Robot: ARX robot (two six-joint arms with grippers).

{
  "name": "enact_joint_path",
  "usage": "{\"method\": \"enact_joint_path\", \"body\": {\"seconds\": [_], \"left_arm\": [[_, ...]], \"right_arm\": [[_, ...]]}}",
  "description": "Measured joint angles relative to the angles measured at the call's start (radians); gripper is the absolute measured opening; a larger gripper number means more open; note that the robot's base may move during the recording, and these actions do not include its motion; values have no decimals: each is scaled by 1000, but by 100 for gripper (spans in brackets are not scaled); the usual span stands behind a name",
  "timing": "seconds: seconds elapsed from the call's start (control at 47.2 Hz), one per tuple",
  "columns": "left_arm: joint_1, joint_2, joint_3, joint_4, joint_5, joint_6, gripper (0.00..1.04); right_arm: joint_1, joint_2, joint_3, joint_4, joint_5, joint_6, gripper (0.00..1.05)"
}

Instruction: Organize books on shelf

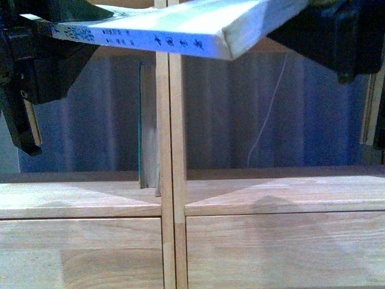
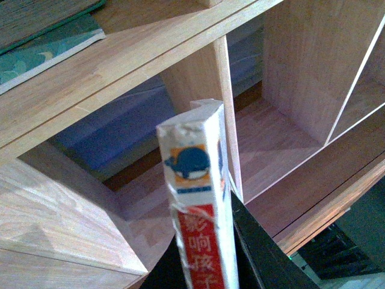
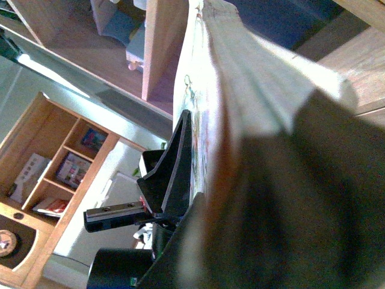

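paperback (image 1: 174, 27) level over shelf divider (image 1: 170, 120), green-edged book (image 1: 147, 126) upright beside

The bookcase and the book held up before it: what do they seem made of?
The bookcase looks like pale wood, matt or lightly sealed: grain streaks and plank joints show. The book seems paper with a printed cover; its spine corner is scuffed and fraying.

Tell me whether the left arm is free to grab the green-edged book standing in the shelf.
Probably not. The left gripper is shut on the white paperback, shared with the right gripper, so its jaws are occupied. The green-edged book stands upright beside the divider, with open space in front.
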Motion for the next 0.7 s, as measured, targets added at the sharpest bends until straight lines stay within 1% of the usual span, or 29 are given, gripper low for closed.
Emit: {"method": "enact_joint_path", "body": {"seconds": [0.042,0.127,0.276,0.382,0.445,0.488,0.551,0.657,0.7], "left_arm": [[0,-2,0,-14,-8,7,7],[7,-12,0,-46,-15,34,7],[47,-40,6,-111,-8,77,7],[130,-80,39,-189,9,161,7],[168,-92,56,-225,7,215,7],[196,-100,69,-251,6,250,7],[226,-107,85,-282,7,309,7],[271,-114,100,-308,6,399,7],[298,-113,106,-309,2,470,7]], "right_arm": [[-3,2,0,-2,1,-7,20],[-19,2,0,-1,6,-35,38],[-68,3,0,-2,33,-130,58],[-156,3,0,-8,81,-222,77],[-194,2,-4,-8,124,-280,87],[-216,-1,-12,-8,134,-320,93],[-239,-2,-25,-8,163,-369,99],[-266,-2,-49,-8,204,-440,97],[-277,-2,-66,-8,241,-480,98]]}}
